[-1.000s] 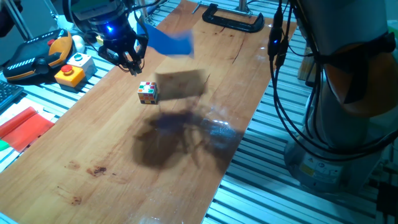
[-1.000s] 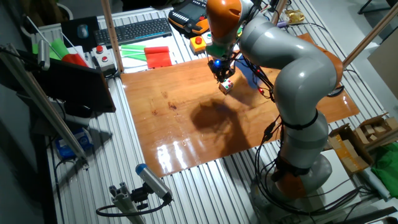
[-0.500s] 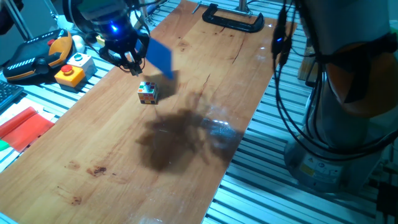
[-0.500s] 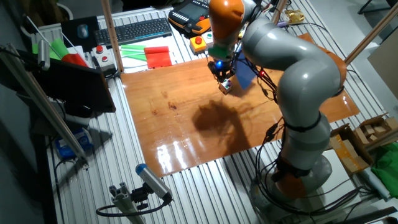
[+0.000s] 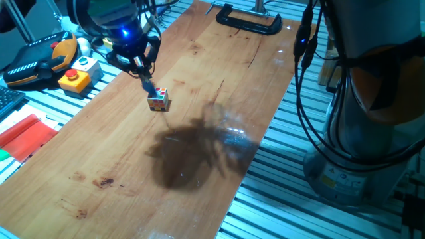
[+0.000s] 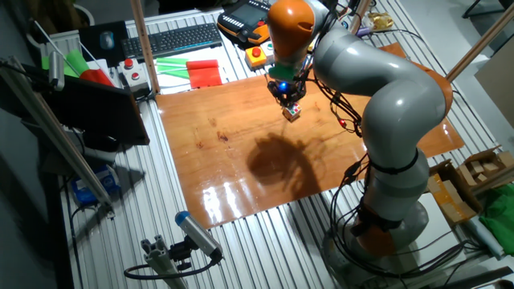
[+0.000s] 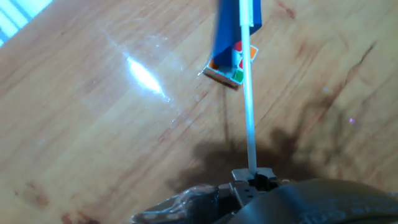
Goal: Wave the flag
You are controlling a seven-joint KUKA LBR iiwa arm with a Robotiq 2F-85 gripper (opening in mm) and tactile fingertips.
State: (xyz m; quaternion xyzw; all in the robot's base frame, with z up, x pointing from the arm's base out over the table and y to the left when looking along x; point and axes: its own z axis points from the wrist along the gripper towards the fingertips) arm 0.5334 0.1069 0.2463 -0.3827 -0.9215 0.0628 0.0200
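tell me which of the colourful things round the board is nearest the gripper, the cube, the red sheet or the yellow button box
The small multicoloured cube. It sits on the wooden board right beneath the gripper, beside the flag, whereas the red sheet and yellow button box lie off the board.

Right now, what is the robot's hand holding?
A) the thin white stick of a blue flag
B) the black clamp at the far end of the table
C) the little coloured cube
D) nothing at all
A: in the hand view the gripper pinches the stick of the flag, whose blue cloth hangs in front of the cube.

puzzle cube [image 5: 158, 99] on wooden table [image 5: 199, 133] — black clamp [image 5: 249, 20]
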